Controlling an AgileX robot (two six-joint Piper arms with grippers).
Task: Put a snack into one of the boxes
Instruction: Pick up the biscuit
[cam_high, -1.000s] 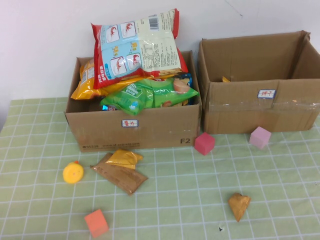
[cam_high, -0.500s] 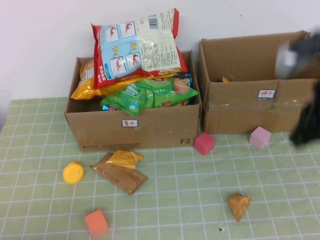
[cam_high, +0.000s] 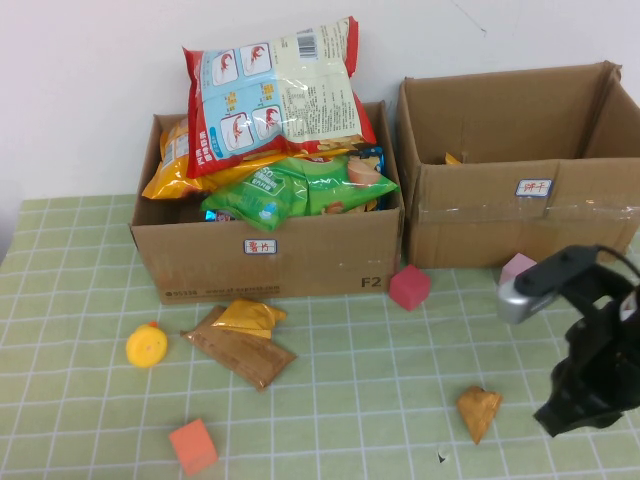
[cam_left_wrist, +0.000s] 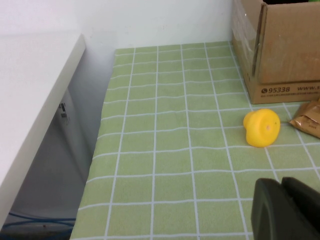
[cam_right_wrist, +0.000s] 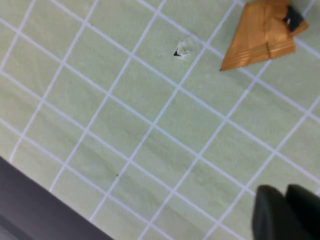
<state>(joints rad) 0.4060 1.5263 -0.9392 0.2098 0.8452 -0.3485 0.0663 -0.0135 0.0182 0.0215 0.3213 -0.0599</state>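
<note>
A small golden-brown triangular snack packet (cam_high: 478, 411) lies on the green mat at the front right and also shows in the right wrist view (cam_right_wrist: 261, 34). A brown snack pack (cam_high: 238, 348) and a gold packet (cam_high: 248, 317) lie in front of the left box (cam_high: 270, 262), which is heaped with snack bags. The right box (cam_high: 520, 220) is nearly empty. My right gripper (cam_right_wrist: 287, 212) is shut and empty, over the mat to the right of the triangular packet; its arm (cam_high: 590, 360) is at the right edge. My left gripper (cam_left_wrist: 285, 210) is shut and empty, off the high view.
A yellow duck toy (cam_high: 146, 345) sits front left and shows in the left wrist view (cam_left_wrist: 262, 127). An orange cube (cam_high: 192, 446) lies near the front edge. A magenta cube (cam_high: 408, 287) and a pink cube (cam_high: 514, 266) sit before the boxes. A white wall stands behind.
My right arm has come down from in front of the right box to low over the mat beside the triangular packet. The objects have not moved.
</note>
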